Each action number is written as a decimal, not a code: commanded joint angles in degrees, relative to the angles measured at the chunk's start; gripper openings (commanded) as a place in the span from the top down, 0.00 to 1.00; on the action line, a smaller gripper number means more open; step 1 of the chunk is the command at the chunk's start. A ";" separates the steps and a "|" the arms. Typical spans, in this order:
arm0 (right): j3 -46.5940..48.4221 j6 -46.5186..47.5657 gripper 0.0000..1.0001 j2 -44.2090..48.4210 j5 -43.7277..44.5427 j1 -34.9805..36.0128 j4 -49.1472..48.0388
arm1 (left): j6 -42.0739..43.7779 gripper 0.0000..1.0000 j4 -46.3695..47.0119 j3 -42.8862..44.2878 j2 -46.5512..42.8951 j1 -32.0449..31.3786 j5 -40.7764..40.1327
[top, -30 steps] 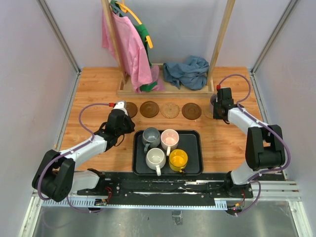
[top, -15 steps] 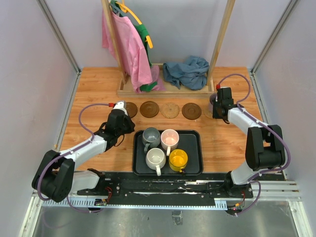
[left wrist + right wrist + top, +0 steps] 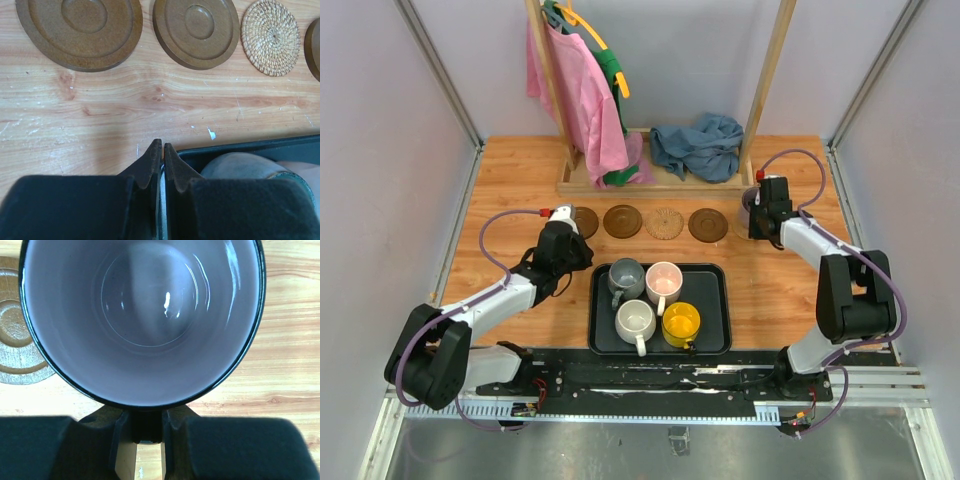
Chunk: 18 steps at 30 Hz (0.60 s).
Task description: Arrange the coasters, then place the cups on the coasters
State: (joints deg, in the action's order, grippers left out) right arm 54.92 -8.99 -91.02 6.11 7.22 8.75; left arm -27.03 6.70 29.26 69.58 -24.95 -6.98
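Note:
Five coasters show in a row: dark brown (image 3: 585, 222) (image 3: 80, 30), dark brown (image 3: 622, 221) (image 3: 196, 30), tan woven (image 3: 665, 222) (image 3: 271, 36), dark brown (image 3: 708, 225) (image 3: 15, 347), and a pale one partly hidden. My right gripper (image 3: 761, 209) (image 3: 146, 426) is shut on the handle of a lavender, dark-rimmed cup (image 3: 752, 203) (image 3: 142, 315) over the right end of that row. On the black tray (image 3: 720, 300) stand grey (image 3: 625, 275), pink (image 3: 663, 280), white (image 3: 635, 320) and yellow (image 3: 681, 323) cups. My left gripper (image 3: 578, 258) (image 3: 159, 147) is shut and empty over the tray's far left corner.
A wooden rack (image 3: 765, 90) with pink (image 3: 575, 90) and green garments stands at the back. A blue cloth (image 3: 700, 145) lies on its base. Grey walls close in the table on both sides.
The right gripper and its cup have shifted very slightly to the left. The left arm has not moved.

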 commanded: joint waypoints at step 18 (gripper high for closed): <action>-1.04 -0.98 0.99 -0.88 -0.22 -0.56 -4.00 | -0.04 0.90 0.94 0.10 0.28 -0.39 -0.19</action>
State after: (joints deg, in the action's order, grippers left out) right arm 54.37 -9.06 -92.16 5.56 7.22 8.69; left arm -27.07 6.72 29.26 69.60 -24.95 -6.96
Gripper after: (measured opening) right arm 0.190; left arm 0.098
